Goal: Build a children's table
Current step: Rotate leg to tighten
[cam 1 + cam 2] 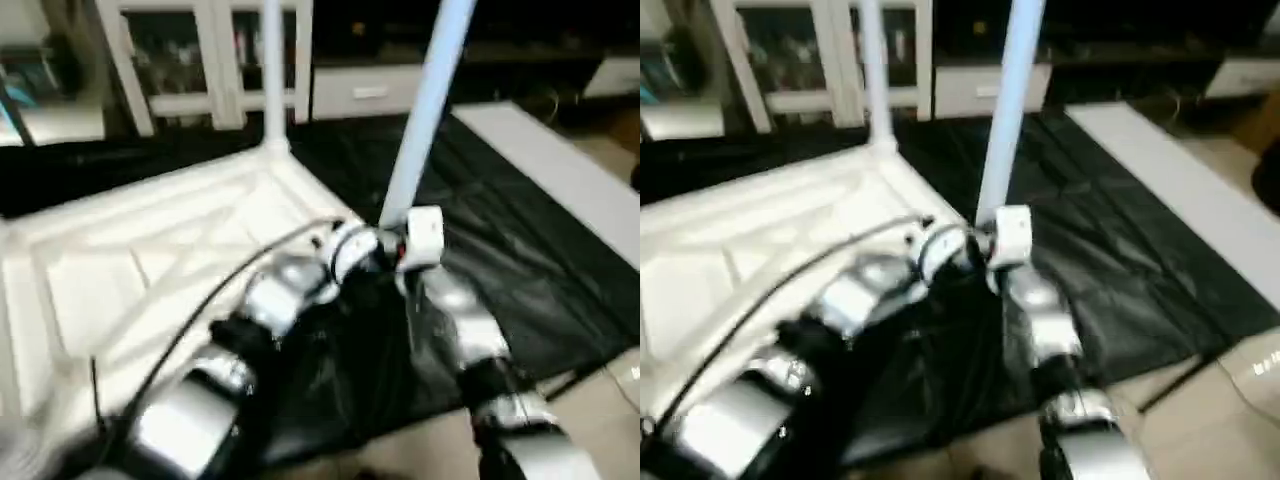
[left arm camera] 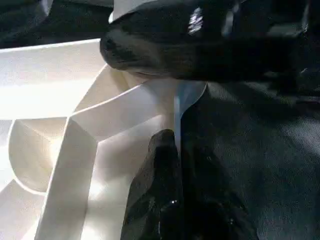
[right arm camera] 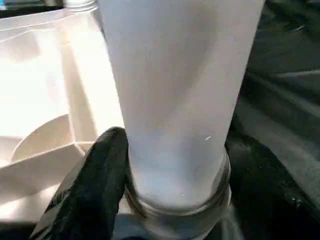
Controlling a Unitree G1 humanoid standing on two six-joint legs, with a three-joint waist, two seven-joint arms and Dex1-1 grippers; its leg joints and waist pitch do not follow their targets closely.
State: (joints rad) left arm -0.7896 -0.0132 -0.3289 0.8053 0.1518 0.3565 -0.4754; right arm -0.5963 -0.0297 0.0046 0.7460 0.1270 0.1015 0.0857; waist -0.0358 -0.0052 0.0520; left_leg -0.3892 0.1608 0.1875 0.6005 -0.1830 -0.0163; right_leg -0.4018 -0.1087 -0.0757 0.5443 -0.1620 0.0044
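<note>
Right gripper [image 3: 170, 185] clamps a leg [image 1: 425, 110] at the tabletop [image 1: 150, 270] corner; left gripper [image 2: 175, 150] closed alongside.

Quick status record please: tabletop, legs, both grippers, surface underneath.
tabletop: white, upside down, ribbed underside facing up
far leg: upright in the far corner socket
near leg: upright at the near right corner, leaning slightly
right gripper: around the near leg's base, fingers on either side
left gripper: shut, at the tabletop's edge beside that corner
surface: black sheet on a raised table
other legs: none seen standing
</note>
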